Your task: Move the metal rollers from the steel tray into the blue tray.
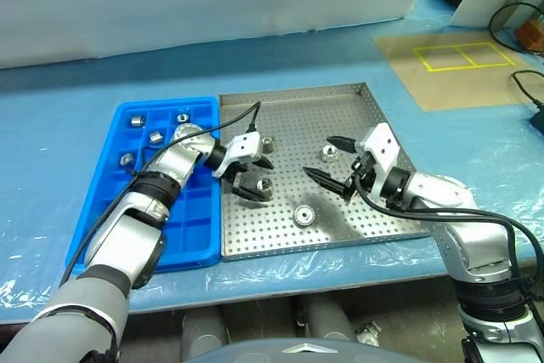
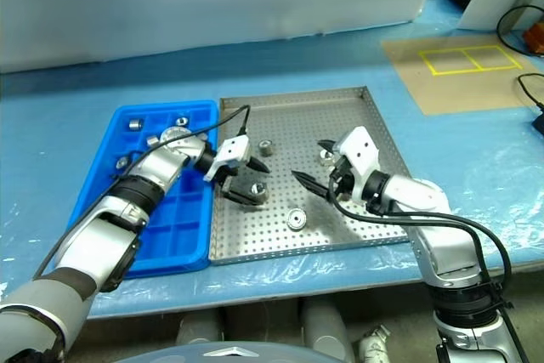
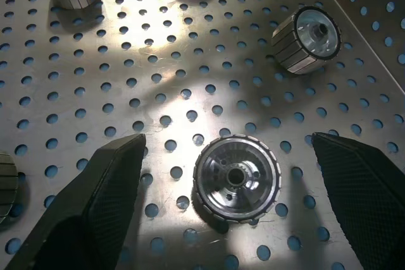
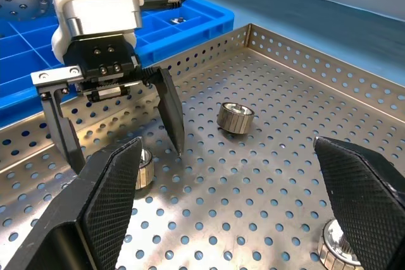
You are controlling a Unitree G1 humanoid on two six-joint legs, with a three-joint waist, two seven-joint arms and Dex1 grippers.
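Steel tray (image 1: 357,227), near edge: roller (image 1: 303,215) upright, hole up, clear of both grippers. Next: roller (image 3: 236,177) upright, axis vertical, between spread fingers of left gripper (image 1: 254,173), untouched. Right gripper (image 1: 332,160) open, empty; roller (image 1: 329,155) just beside. Farther: roller (image 1: 268,143) upright. Blue tray (image 1: 191,244): four rollers (image 1: 155,137) in far compartments.

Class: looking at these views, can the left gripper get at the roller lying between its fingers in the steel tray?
Probably yes. The left gripper is open and straddles the roller, which stands on end on the steel tray with nothing between it and the fingers.
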